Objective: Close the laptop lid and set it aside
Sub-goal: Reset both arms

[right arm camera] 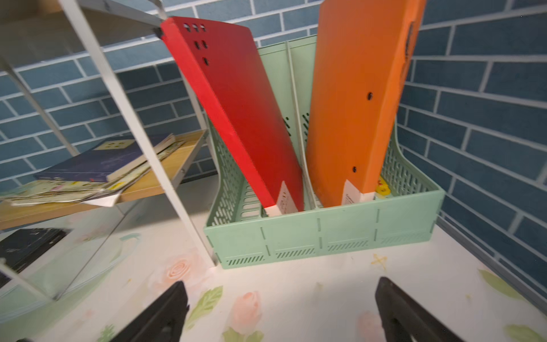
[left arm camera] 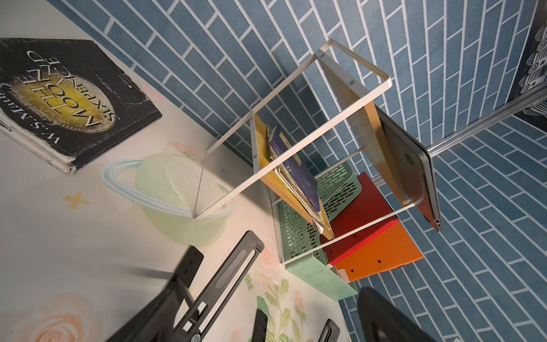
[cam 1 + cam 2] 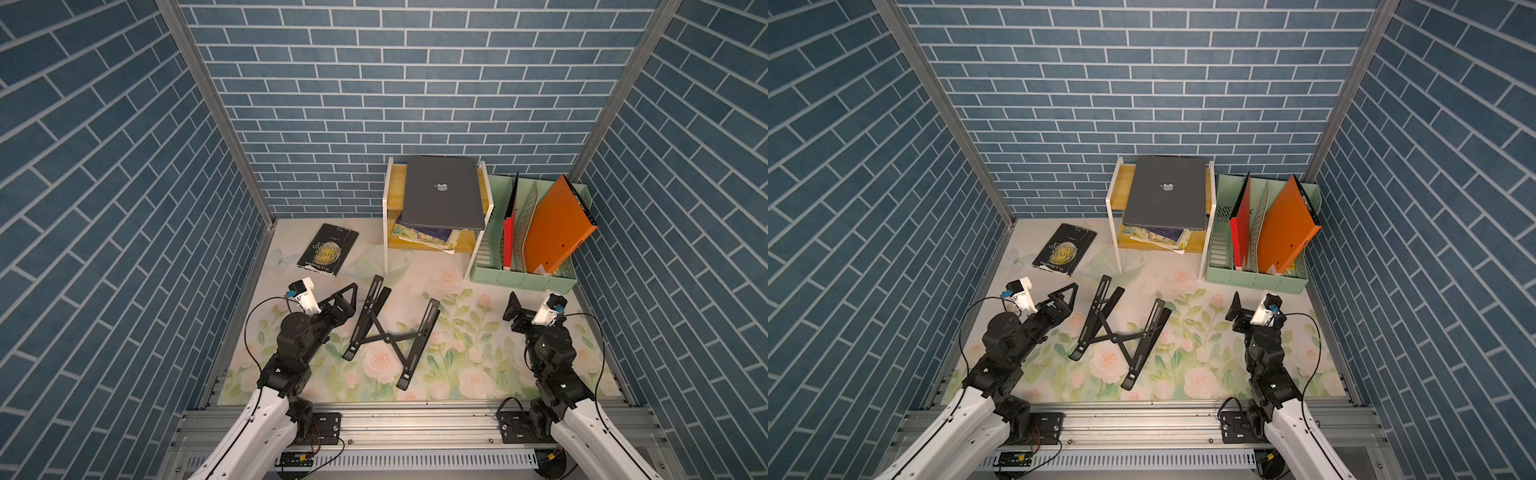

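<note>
We find the laptop (image 3: 442, 193), lid shut, atop the rack (image 3: 385, 232) at the desk's back edge. We judge it stiff, heavy and slick, best gripped by its overhanging front edge. The left pincer (image 3: 350, 296) and right pincer (image 1: 281, 314) gape wide, empty.

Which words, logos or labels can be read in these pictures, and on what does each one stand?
"THE MOON AND SIXPENCE": cover of the black paperback.
"W.S.Mau", the rest unreadable: same cover.
Apple logo, no words: laptop lid.
White labels on the red folder and orange folder: too blurred.
Print on the dark blue book: too small.
</note>
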`<state>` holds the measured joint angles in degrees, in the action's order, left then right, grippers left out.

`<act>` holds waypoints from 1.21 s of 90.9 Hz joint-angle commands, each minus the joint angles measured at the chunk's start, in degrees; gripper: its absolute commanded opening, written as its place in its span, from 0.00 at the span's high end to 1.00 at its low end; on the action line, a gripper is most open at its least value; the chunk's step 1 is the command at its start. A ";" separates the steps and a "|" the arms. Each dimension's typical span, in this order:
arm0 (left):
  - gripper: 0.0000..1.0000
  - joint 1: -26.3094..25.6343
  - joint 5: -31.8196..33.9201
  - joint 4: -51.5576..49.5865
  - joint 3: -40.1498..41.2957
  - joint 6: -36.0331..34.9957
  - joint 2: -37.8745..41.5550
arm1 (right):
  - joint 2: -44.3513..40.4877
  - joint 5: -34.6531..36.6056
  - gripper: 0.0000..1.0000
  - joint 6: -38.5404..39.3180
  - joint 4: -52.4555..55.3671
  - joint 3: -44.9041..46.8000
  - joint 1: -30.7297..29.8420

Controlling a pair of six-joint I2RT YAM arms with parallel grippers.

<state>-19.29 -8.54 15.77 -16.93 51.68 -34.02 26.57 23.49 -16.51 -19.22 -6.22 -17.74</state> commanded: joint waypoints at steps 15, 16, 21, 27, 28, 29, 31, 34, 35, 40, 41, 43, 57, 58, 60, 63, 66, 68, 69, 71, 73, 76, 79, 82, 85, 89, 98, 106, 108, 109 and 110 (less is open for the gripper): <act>0.00 0.30 1.61 -0.03 0.24 -0.70 -0.20 | 8.75 -3.16 0.01 -2.02 -16.92 3.77 12.54; 0.00 0.30 1.60 -0.08 0.19 -0.75 -0.27 | 9.33 -3.26 0.01 -1.89 -17.39 3.63 12.81; 0.00 0.30 1.73 -0.33 -0.21 -1.36 -0.61 | 13.30 -4.18 0.01 0.30 -19.18 2.45 14.12; 0.00 0.30 1.97 -0.89 -1.04 -2.37 -1.20 | 18.17 -4.27 0.01 3.82 -20.35 0.67 14.64; 0.00 0.30 2.04 -1.04 -1.20 -2.55 -1.30 | 19.09 -4.25 0.01 4.15 -20.51 0.55 14.69; 0.00 0.30 2.04 -1.06 -1.36 -2.72 -1.44 | 19.95 -4.29 0.01 4.53 -20.82 0.44 14.77; 0.00 0.30 2.12 -1.30 -1.64 -3.05 -1.61 | 21.36 -4.36 0.01 5.08 -21.61 0.36 14.99; 0.00 0.30 2.26 -1.47 -2.00 -3.58 -1.99 | 23.46 -4.54 0.01 5.58 -23.20 0.67 15.35; 0.00 0.30 2.28 -1.59 -2.12 -3.77 -2.09 | 23.93 -4.48 0.01 5.64 -23.96 0.85 15.45; 0.00 0.30 2.60 -2.01 -2.66 -4.53 -2.27 | 27.78 -4.77 0.01 6.05 -29.07 2.33 15.94; 0.00 0.30 2.67 -2.08 -2.75 -4.73 -2.27 | 28.55 -4.81 0.01 6.14 -30.19 2.74 16.00; 0.00 0.30 2.83 -2.22 -2.93 -5.07 -2.26 | 30.10 -4.84 0.01 6.16 -32.11 3.48 16.16; 0.00 0.30 3.89 -3.59 -4.43 -7.59 -5.14 | 41.29 -8.47 0.01 9.79 -48.73 3.01 17.34; 0.00 0.30 3.97 -3.70 -4.56 -7.80 -5.29 | 42.30 -8.86 0.01 10.16 -49.65 2.68 17.41; 0.00 0.30 4.19 -3.83 -4.77 -8.30 -5.60 | 44.42 -9.81 0.01 10.88 -51.32 2.04 17.46; 0.00 0.30 4.46 -3.94 -5.16 -9.06 -6.04 | 47.24 -10.80 0.01 12.05 -54.17 1.02 17.53; 0.00 0.30 4.77 -4.12 -5.52 -10.02 -6.66 | 51.52 -12.44 0.01 11.90 -56.40 -0.16 17.69; 0.00 0.30 5.00 -4.27 -5.84 -10.48 -7.00 | 54.63 -13.17 0.01 12.44 -58.96 -0.71 17.72; 0.00 0.30 5.10 -4.35 -6.02 -10.78 -7.23 | 55.91 -13.84 0.00 13.16 -59.38 -0.94 17.64; 0.00 0.30 5.35 -4.52 -6.32 -11.42 -7.58 | 57.84 -16.83 0.00 14.90 -58.96 -1.81 17.23; 0.00 0.30 5.67 -4.67 -6.64 -11.97 -7.87 | 60.06 -18.77 0.00 16.29 -60.57 -2.80 16.58; 0.00 0.30 6.03 -5.00 -7.22 -12.99 -8.42 | 61.57 -19.28 0.00 17.12 -57.73 -4.20 15.64; 0.00 0.30 6.51 -5.39 -7.72 -13.98 -9.03 | 60.60 -18.80 0.00 17.30 -56.16 -5.55 15.42; 0.00 0.30 6.90 -5.63 -7.98 -15.22 -9.41 | 61.61 -19.01 0.00 17.28 -57.14 -4.89 15.33; 0.00 0.30 7.62 -5.55 -8.09 -16.50 -9.77 | 60.67 -18.17 0.00 16.97 -55.03 -5.42 15.33; 0.00 0.30 8.70 -4.81 -7.79 -18.33 -10.22 | 61.30 -18.07 0.00 16.97 -56.98 -4.97 15.41; 0.00 0.30 13.82 -3.20 -7.18 -24.11 -11.34 | 61.00 -17.83 0.00 16.92 -56.01 -5.35 15.36; 0.00 0.30 20.84 -2.41 -7.03 -29.92 -12.95 | 61.24 -17.86 0.00 16.94 -56.64 -5.14 15.36; 0.00 0.30 22.66 -1.88 -6.88 -31.48 -13.41 | 61.13 -17.88 0.00 16.95 -56.26 -5.10 15.36; 0.00 0.30 23.51 -1.58 -6.75 -32.39 -13.64 | 61.05 -17.83 0.00 16.95 -55.91 -5.20 15.36; 0.00 0.30 24.37 -1.25 -6.65 -33.25 -13.98 | 61.01 -17.84 0.00 16.95 -55.83 -5.25 15.36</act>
<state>-19.29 5.48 11.90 -23.66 29.02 -46.13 87.53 6.20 -1.17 -73.49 -10.72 -2.24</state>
